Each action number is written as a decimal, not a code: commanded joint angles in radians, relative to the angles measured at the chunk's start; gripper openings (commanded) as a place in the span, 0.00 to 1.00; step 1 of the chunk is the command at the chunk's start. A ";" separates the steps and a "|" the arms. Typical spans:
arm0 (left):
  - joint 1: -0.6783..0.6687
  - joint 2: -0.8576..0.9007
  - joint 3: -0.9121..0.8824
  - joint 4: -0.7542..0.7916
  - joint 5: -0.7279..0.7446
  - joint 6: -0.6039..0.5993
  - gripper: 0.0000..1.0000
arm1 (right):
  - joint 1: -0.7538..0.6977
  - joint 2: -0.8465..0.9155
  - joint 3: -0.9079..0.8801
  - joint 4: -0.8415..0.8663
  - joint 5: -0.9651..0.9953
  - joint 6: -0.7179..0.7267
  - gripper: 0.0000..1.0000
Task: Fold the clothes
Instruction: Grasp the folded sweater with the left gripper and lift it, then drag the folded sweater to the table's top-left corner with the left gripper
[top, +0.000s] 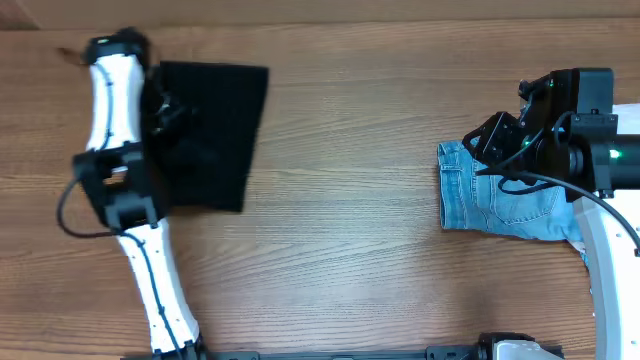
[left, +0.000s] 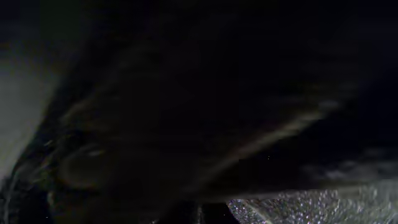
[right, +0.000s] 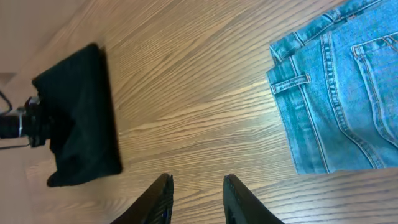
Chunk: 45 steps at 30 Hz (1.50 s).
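Note:
The clothes lie apart on the wooden table (top: 350, 230). A black fuzzy garment (top: 215, 130) is folded into a rough rectangle at the far left, also visible in the right wrist view (right: 81, 118). My left gripper (top: 160, 115) is down on its left edge, shut. Dark fabric (left: 186, 93) fills the left wrist view, so I cannot tell if any is pinched. Light-blue denim (top: 500, 205) with a pocket (right: 373, 81) lies at the right. My right gripper (right: 198, 186) hovers open over bare wood beside the denim, holding nothing.
The left arm (top: 150, 270) runs from the front edge up along the garment's left side. The right arm's black wrist (top: 570, 130) hangs above the denim's far edge. Bare wood separates the two garments.

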 joint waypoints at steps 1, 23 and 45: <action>0.149 0.082 -0.015 -0.025 -0.085 -0.057 0.04 | -0.004 -0.011 0.002 0.003 0.002 -0.006 0.30; -0.433 -0.314 -0.187 -0.169 -0.088 0.002 0.04 | -0.003 -0.011 0.002 -0.005 -0.035 -0.010 0.31; -0.215 -0.314 -0.717 0.082 -0.529 -0.304 0.04 | -0.003 -0.011 0.001 0.001 -0.024 -0.010 0.31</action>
